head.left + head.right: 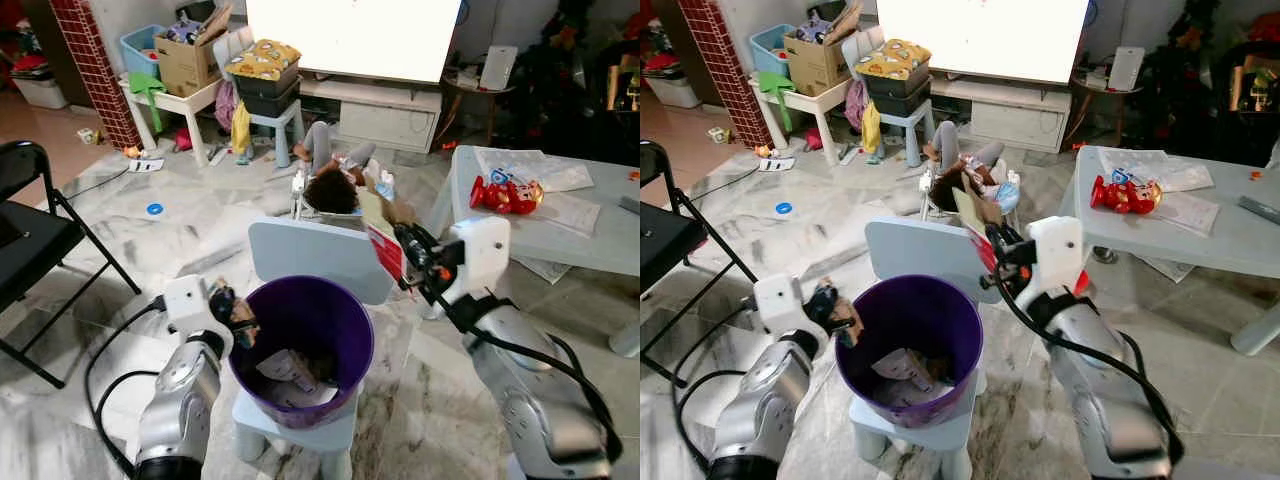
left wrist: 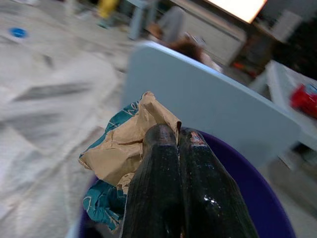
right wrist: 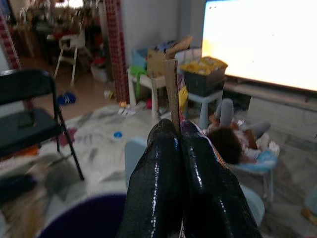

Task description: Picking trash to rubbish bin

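A purple bin (image 1: 352, 335) stands on a small pale blue chair (image 1: 300, 255) and holds some paper trash (image 1: 288, 372). My left gripper (image 1: 236, 316) is at the bin's left rim, shut on a crumpled brown and teal paper wrapper (image 2: 124, 144). My right gripper (image 1: 408, 256) is off to the right of the bin, beside the chair back, shut on a flat piece of tan and red cardboard (image 1: 384, 240) that stands upright from the fingers (image 3: 171, 89).
A person (image 1: 335, 175) lies back in a low seat just beyond the chair. A grey table (image 1: 600, 245) with a red toy (image 1: 505, 195) and papers is at the right. A black folding chair (image 1: 30, 240) stands at the left. A black cable (image 1: 110, 345) trails across the floor.
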